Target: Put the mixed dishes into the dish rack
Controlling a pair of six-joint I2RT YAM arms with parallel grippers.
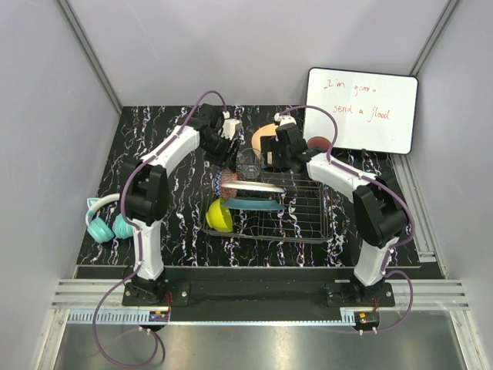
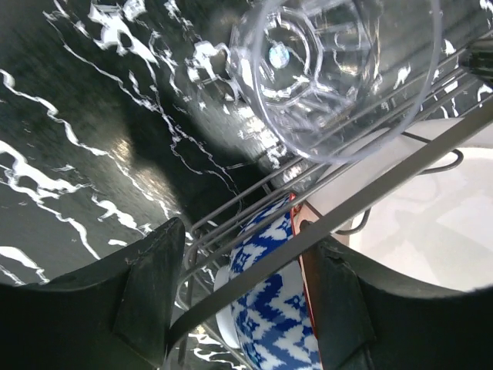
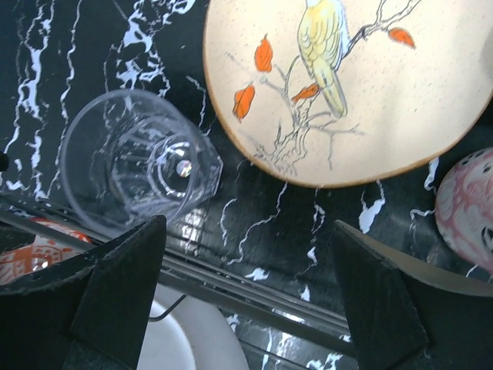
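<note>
- The dish rack [image 1: 308,220], the only one, sits mid-worktop [image 1: 154,131]. Its stiff wire prongs should hold dishes on edge.
- There are three plates. The white red-speckled plate [image 1: 258,187] and the teal plate [image 1: 258,204] already lie in the rack. The orange plate [image 3: 362,100] lies flat on the worktop beyond it. It is probably rigid, heavy and chippable, and best pinched at the rim.
- There are two grippers. The left gripper [image 2: 243,308] is spread over the rack's wire edge and pinches nothing. The right gripper [image 3: 246,301] is also spread wide and hovers just beside the glass.
- There are two bowls. The yellow-green bowl [image 1: 219,216] is at the rack's left end. The small red-patterned bowl [image 2: 269,324] is tucked inside the rack, just beside the white plate.
- There is one clear glass [image 3: 139,162]. It seems upright on the worktop, just outside the rack's far rim. It looks light, slick and breakable, so a gentle pinch across its wall seems best.
- There is one reddish-brown cup [image 1: 317,144], near the orange plate and not yet loaded. It is small, rigid and likely easy to grip at the lip.
</note>
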